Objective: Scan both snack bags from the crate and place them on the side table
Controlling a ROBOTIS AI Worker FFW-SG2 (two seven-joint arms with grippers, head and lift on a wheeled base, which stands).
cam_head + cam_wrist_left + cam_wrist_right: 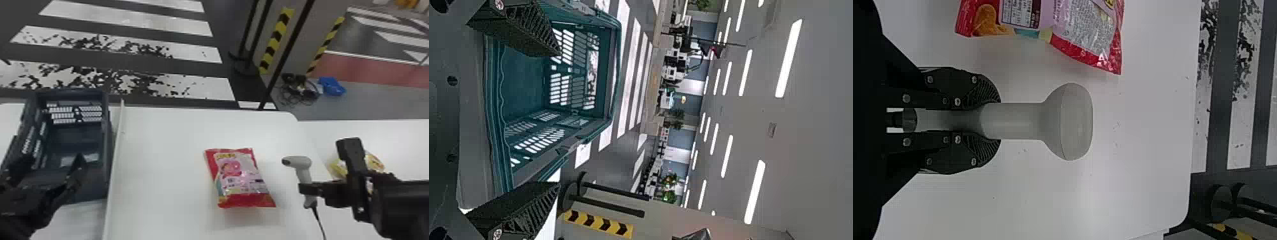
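Head view: there's the crate [108,134] on the left, the left gripper [55,159] at it, fingers spread wide. The right gripper [307,189], clamped round the scanner [303,164], partly blocks the yellow bag [376,162] on the side table [399,137]. Left of that gripper, apart from it, the red bag [239,175] lies on the table [159,143].

Bright indoor light. In left wrist view, rows of long white lamps [787,58] glow on grey ceiling [819,125]. In head view, white surface [166,134] evenly lit; inside of crate [71,95] much dimmer. Small white glints on shiny red snack bag [239,178], faint soft shadow along its near edge. In right wrist view, hazy patch of glare on surface; scanner [1073,120] gently shaded, without harsh highlights.
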